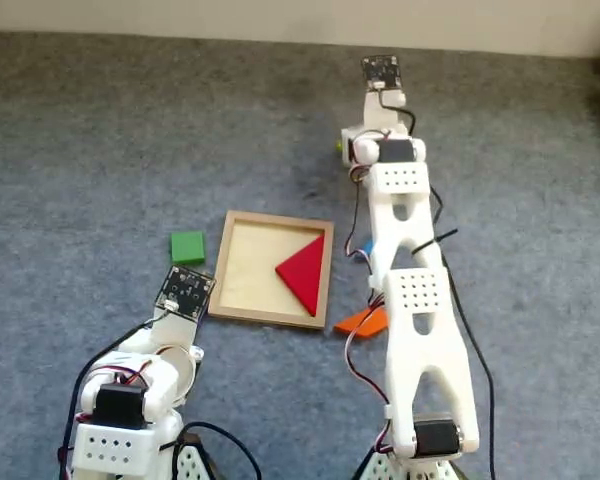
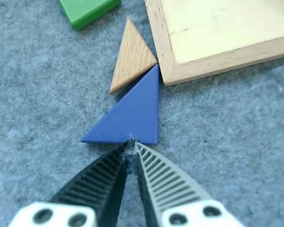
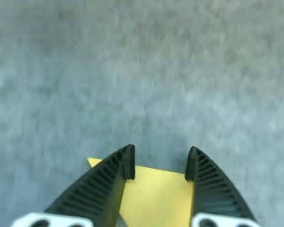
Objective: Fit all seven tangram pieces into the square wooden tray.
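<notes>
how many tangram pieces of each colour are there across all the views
red piece: 1
green piece: 1
orange piece: 1
dark blue piece: 1
plain wood piece: 1
yellow piece: 1
light blue piece: 1, partly hidden
total: 7

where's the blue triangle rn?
Left wrist view: the blue triangle lies on the carpet right at the left gripper's shut tips, its far corner touching the wooden triangle beside the tray's corner.
</notes>
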Available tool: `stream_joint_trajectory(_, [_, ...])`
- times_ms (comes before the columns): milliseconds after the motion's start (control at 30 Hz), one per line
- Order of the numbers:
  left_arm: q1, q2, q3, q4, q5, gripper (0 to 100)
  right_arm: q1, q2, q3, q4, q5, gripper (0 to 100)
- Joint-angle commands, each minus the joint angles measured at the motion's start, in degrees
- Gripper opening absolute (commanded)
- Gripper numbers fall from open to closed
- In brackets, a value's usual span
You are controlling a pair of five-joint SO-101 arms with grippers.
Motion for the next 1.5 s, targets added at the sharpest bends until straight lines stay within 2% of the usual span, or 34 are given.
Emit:
stream_joint_trajectory(0, [-0.04, -2.15, 1.10, 0.35, -0.18, 1, 0.48, -0.31, -3.30, 11.56, -0.09, 17.7])
stream_joint_trajectory(233, [-0.04, -2.15, 1.10, 0.35, -0.18, 1, 1.10, -0.66, -11.74, 29.32, 0.09, 17.7])
stream_joint_trajectory(433, [-0.04, -2.15, 1.10, 0.35, -0.18, 1, 3.65, -0.40, -12.88, 37.05, 0.09, 17.7])
stream_joint_trajectory(633, [-0.04, -2.15, 1.10, 0.35, -0.18, 1, 7.96, -0.48, -12.88, 37.49, 0.26, 17.7])
stream_joint_trajectory(800, [-0.04, -2.15, 1.10, 0.35, -0.18, 1, 9.63, -0.57, -12.88, 37.67, 5.89, 17.7])
stream_joint_trajectory(1267, [-0.04, -2.15, 1.10, 0.35, -0.18, 1, 11.74, -0.75, -12.79, 37.76, 5.89, 17.7])
stream_joint_trajectory(1467, [-0.04, -2.15, 1.10, 0.35, -0.18, 1, 13.32, -7.52, -12.79, 37.76, 5.89, 17.7])
